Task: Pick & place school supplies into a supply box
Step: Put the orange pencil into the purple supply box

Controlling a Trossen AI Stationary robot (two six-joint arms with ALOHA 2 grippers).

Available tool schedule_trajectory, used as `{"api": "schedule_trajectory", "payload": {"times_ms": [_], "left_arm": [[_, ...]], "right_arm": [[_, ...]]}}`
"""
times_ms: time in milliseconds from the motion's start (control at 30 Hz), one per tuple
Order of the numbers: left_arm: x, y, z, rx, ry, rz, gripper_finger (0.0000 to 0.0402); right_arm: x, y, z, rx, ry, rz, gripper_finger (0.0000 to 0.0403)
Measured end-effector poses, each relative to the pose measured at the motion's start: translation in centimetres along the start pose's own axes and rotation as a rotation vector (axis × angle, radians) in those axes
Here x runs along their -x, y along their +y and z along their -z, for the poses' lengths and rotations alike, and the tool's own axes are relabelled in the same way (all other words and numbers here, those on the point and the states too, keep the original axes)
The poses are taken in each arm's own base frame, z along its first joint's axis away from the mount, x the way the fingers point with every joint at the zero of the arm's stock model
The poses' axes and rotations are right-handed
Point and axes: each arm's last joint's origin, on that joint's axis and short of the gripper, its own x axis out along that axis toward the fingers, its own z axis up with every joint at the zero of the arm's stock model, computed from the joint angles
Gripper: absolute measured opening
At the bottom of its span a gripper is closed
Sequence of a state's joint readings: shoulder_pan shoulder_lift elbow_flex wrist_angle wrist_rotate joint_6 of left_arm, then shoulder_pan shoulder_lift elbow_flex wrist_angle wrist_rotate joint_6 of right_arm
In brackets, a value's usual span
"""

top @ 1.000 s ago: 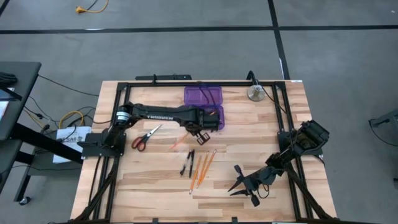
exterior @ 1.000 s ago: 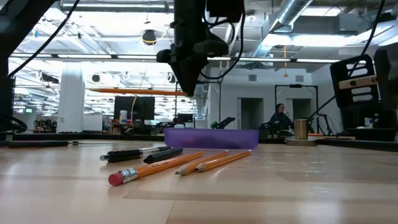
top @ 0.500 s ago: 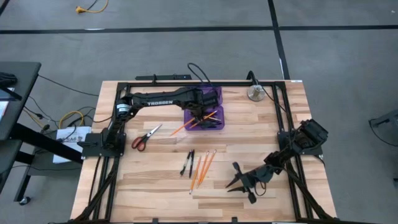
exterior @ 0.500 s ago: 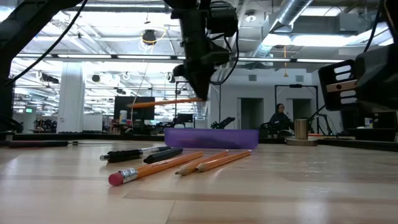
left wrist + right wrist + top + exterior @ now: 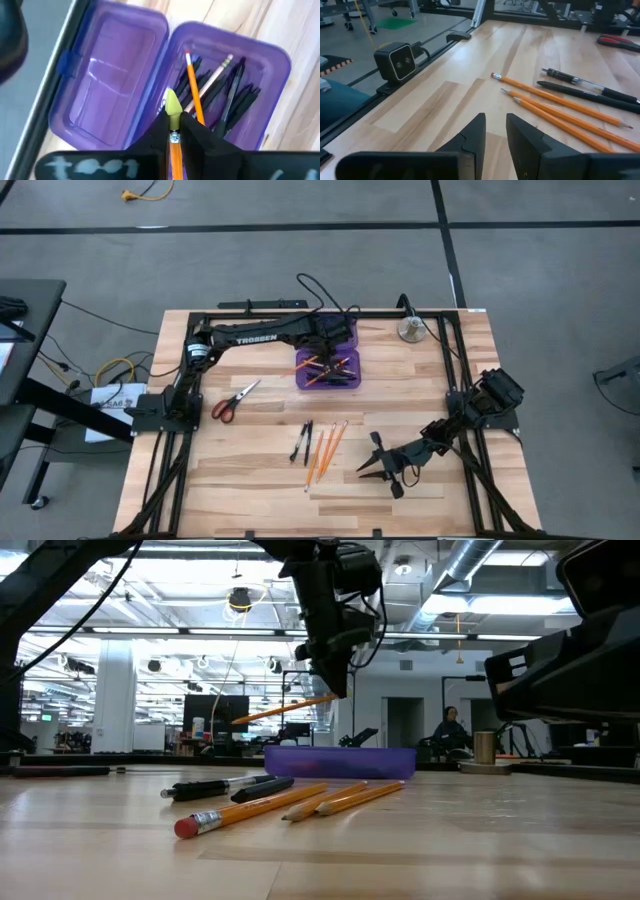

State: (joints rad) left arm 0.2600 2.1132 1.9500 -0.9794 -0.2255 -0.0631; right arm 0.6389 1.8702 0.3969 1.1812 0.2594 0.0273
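One orange pencil is clamped in the left gripper above the supply box.
Pens and a pale pencil are seen lying inside it; three pencils, two pens and scissors are left on the table, where the right gripper is held slightly parted, empty.

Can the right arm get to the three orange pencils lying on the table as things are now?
Probably yes. The right gripper sits low beside the orange pencils, its fingers slightly parted, with bare table between them. The left gripper is away over the purple box, shut on another pencil.
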Motion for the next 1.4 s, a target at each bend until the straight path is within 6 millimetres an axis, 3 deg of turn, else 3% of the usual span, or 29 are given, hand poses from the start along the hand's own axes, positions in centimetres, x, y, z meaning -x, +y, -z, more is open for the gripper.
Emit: {"api": "schedule_trajectory", "payload": {"times_ms": [300, 400, 600, 867, 1400], "left_arm": [[3.9, 0.6, -3.9, -0.029, -0.301, 0.011, 0.0011], [4.3, 0.6, -4.4, -0.021, -0.344, 0.036, 0.0008], [3.1, 0.5, -4.1, 0.003, -0.291, 0.051, 0.0005], [-1.1, -0.4, -3.7, -0.001, -0.197, 0.052, 0.001], [-1.9, -2.0, -3.1, -0.014, -0.146, 0.076, 0.0011]], "right_arm": [[0.0, -0.2, 0.1, 0.001, 0.014, 0.006, 0.0072], [0.0, -0.2, 0.1, 0.001, 0.014, 0.007, 0.0072], [0.0, -0.2, 0.1, 0.001, 0.014, 0.007, 0.0072], [-0.1, -0.4, 0.3, -0.005, 0.028, 0.013, 0.0072], [0.0, -0.3, 0.7, -0.032, 0.067, 0.014, 0.0072]]}}
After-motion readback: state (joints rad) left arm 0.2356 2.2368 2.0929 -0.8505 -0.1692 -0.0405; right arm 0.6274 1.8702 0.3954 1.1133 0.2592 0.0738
